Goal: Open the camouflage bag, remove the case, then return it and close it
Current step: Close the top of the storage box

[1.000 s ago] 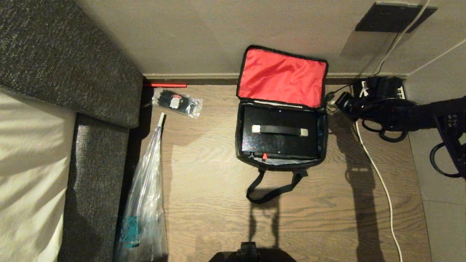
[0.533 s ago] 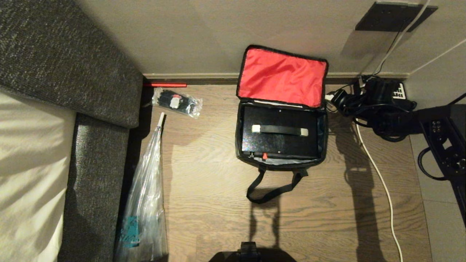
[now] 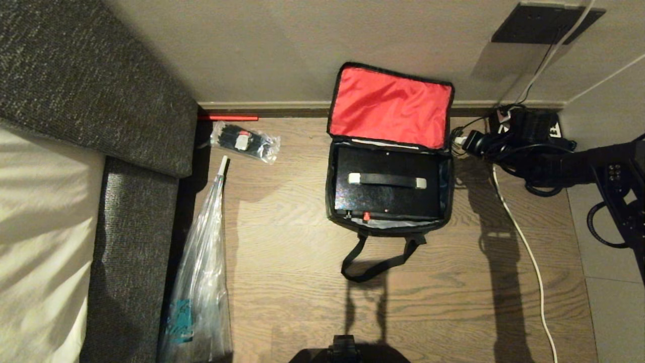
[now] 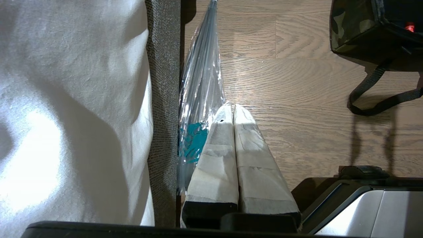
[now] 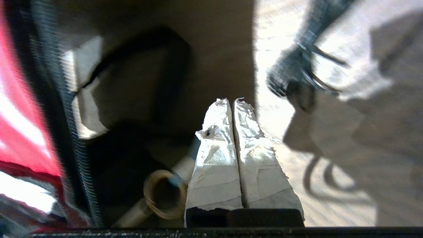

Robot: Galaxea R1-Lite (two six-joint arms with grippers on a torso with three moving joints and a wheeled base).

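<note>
The camouflage bag (image 3: 331,201) stands open on the wood floor, its red-lined lid (image 3: 390,106) leaning back against the wall. The black case (image 3: 388,196) lies inside it, handle strap (image 3: 388,180) on top. My right gripper (image 3: 461,141) hovers just outside the bag's far right corner; in the right wrist view it (image 5: 231,100) is shut and empty, with the red lining (image 5: 19,125) to one side and a pale ring (image 5: 162,195) beside the fingers. My left gripper (image 4: 233,105) is parked, shut and empty, above the floor by the long clear plastic bag near the sofa.
A grey sofa (image 3: 101,101) fills the left side. A long clear plastic bag (image 3: 201,272) and a small packet (image 3: 244,141) lie beside it. A white cable (image 3: 524,247) and tangled black cords (image 3: 524,131) sit right of the bag, by the wall.
The right arm's hand has shifted a little and its wrist has turned beside the bag's far right corner. Bag, case and left arm have not moved.
</note>
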